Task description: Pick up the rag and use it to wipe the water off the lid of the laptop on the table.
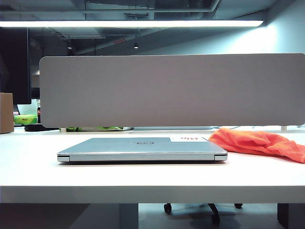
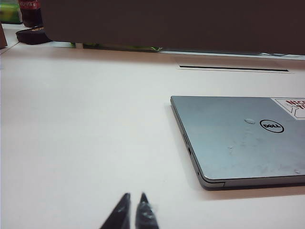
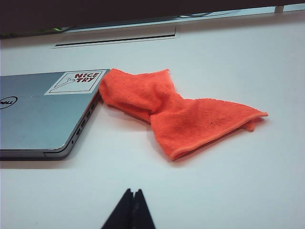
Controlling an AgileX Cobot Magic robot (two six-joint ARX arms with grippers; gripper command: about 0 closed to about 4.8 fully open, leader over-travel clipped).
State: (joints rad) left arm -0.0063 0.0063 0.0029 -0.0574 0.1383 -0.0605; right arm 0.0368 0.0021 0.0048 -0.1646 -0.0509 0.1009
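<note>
The left tool (image 2: 133,210) hovers low over bare white table (image 2: 86,133) near the front edge, left of the laptop (image 2: 238,143); its two dark tips stand narrow, almost touching, with nothing between them. At the table's far left corner a cardboard box (image 1: 6,112) stands, and beside it, behind the grey divider panel (image 1: 171,90), a dark cola bottle (image 2: 29,12).

The laptop lies closed and flat around the middle of the table, its hinge edge toward the front edge. Its lid (image 2: 228,138) carries a dark oval logo (image 2: 271,126) at the centre and a white sticker (image 3: 76,82) with red lettering at its far right corner. A small drop (image 2: 249,120) sits just left of the logo, and fainter specks nearby may be more water, though the view is too soft to be sure.

The rag (image 3: 171,109), bright orange and folded, lies on the table just right of the laptop, one end touching the lid's far right corner by the sticker, the rest spreading toward the right edge.

The right tool (image 3: 133,210) hangs near the front edge in front of the rag, tips pressed together, holding nothing.
</note>
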